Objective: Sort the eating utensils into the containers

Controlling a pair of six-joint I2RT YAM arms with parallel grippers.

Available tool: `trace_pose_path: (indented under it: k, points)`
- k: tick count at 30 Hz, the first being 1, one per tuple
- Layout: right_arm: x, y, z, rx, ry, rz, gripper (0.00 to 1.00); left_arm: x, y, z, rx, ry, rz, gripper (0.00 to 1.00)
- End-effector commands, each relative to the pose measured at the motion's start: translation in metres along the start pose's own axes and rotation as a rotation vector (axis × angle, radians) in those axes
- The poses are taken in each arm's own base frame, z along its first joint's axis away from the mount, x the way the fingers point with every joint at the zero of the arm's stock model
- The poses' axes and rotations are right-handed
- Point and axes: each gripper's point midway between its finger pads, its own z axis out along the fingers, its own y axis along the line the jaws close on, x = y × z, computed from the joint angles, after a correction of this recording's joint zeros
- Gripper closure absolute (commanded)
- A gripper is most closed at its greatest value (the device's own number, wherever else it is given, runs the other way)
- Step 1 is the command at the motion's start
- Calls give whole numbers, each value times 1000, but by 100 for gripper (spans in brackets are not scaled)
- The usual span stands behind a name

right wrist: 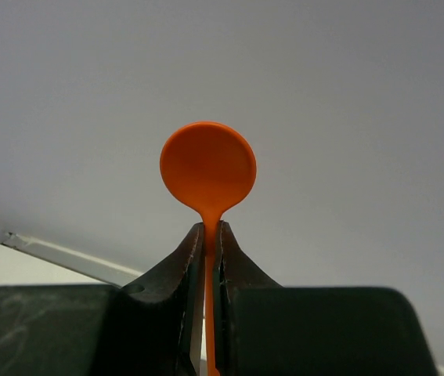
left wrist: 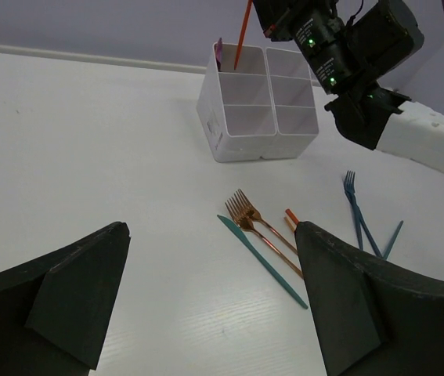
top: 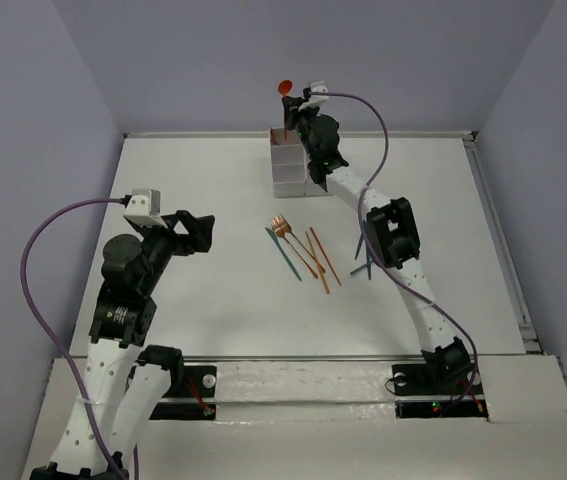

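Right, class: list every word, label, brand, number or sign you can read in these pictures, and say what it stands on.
No readable text anywhere: none on the white boxes, the orange spoon, the forks or the table.
The green lights on the right arm are lamps, not lettering.

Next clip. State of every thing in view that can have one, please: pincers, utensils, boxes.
Orange spoon: held upright, bowl up, handle down at the far-left box.
Right pincer: shut on the orange spoon.
Left pincer: open, empty.
Boxes: upright, open-topped; the far-left one holds a purple utensil.
Copper forks: lying flat, unsorted.
Teal knife: lying flat beside the forks.
Blue fork: lying flat, unsorted.
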Motion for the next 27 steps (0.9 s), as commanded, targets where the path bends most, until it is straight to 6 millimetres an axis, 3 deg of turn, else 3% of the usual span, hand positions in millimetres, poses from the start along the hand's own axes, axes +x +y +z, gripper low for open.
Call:
trace_pose_path:
  k: [1,3,4,7,8,9,10,11,12,14,15,16,17,19,20,21,22,23,24,27]
  points:
    - [-38,6,-1,-37,-108,-8,93,-28,-13,-1,49,-84,29,1]
    - [-33,7,-6,-46,-96,4,93,-28,-10,-1,41,-85,29,1]
    - [-43,9,-7,-53,-109,7,92,-28,-11,-2,43,-86,29,1]
    - [-41,11,-11,-64,-92,6,59,-29,-12,-3,48,-89,30,1]
    - [-57,12,-12,-66,-116,7,48,-28,-12,-3,51,-90,30,1]
    - [-47,11,-18,-64,-90,6,44,-28,-12,-4,53,-91,29,1]
    - [-52,11,-20,-65,-94,7,40,-27,-12,-4,53,-89,29,1]
    - [-73,13,-21,-65,-117,13,37,-28,-13,-5,55,-93,29,1]
    - [-68,13,-26,-65,-93,10,36,-33,-15,-6,63,-112,33,1]
    - [-77,13,-31,-62,-84,15,36,-37,-14,-7,60,-128,33,1]
    - [-101,16,-35,-66,-103,21,36,-37,-14,-8,60,-130,34,1]
    - [-89,14,-44,-61,-59,32,36,-38,-14,-9,60,-135,33,1]
    - [-110,15,-44,-60,-86,33,36,-38,-14,-9,61,-136,33,1]
    - [-114,12,-63,-34,-25,54,36,-38,-15,-9,63,-137,32,1]
    - [-112,10,-71,-22,0,62,37,-38,-16,-9,67,-136,30,1]
    - [-85,2,-89,21,90,79,37,-38,-16,-10,70,-138,30,1]
    - [-102,2,-98,35,93,96,37,-38,-17,-9,76,-136,28,1]
    - [-73,-7,-120,81,188,110,38,-39,-18,-10,77,-140,28,1]
    - [-86,-7,-130,96,192,131,39,-40,-18,-11,80,-143,27,1]
    - [-63,-17,-166,178,322,179,51,-39,-18,-11,78,-141,22,1]
